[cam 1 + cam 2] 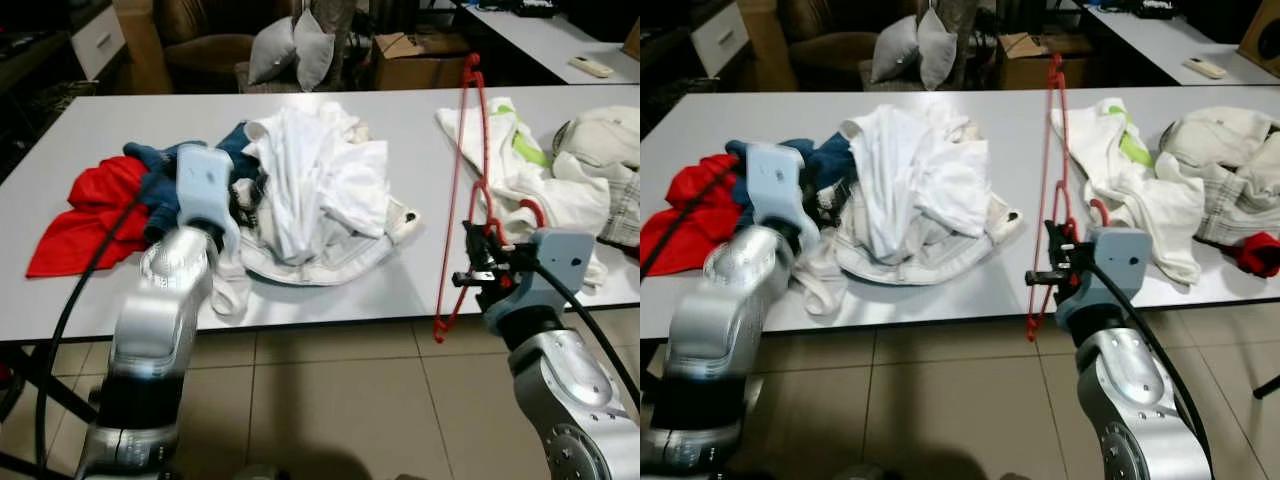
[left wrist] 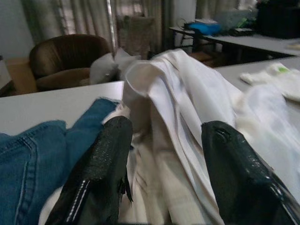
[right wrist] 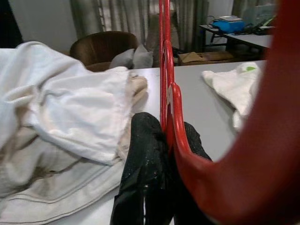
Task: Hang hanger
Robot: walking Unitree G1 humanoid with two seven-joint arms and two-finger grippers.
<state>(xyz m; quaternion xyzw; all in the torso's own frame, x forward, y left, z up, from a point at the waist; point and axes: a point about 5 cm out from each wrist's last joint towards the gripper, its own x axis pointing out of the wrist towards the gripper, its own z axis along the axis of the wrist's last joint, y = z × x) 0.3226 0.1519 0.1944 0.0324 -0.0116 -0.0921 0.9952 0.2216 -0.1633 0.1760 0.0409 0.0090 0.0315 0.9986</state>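
right end effector (image 1: pixel 487 268) sits at the near edge of the tabletop (image 1: pixel 400 290), fingers clamped on the red hanger (image 1: pixel 458 200). hanger stands roughly on edge: lower corner hangs just below the tabletop edge over the tiled floor (image 1: pixel 330 400), long side runs up and away, top end near the far edge. right wrist view shows the black fingers (image 3: pixel 145 173) pinched tight against the red bar (no gap visible between them).

left end effector (image 2: pixel 159 173) is spread open, fingers (image 2: pixel 101 173) pushed into the clothes pile, one on the blue denim side, the other on white cloth. nothing gripped between them that i can confirm.

pile on the tabletop, mid depth: white shirt (image 1: pixel 315 175) heaped on top of a cream garment (image 1: pixel 320 255), blue jeans (image 1: pixel 160 165) just beside it on the left, red garment (image 1: pixel 85 215) further left, touching the jeans.

right of the hanger: white top with green stripe (image 1: pixel 510 150), lying flat, hanger's curved part close above it. further right a pale bundle (image 1: pixel 610 135) and, in the right eye view, a small red item (image 1: pixel 1260 252) at the edge.

beyond the tabletop: brown armchair (image 1: pixel 205 50), grey cushions (image 1: pixel 292 48), cardboard box (image 1: pixel 415 60), second table (image 1: pixel 545 35) with a remote (image 1: pixel 590 66) on it.
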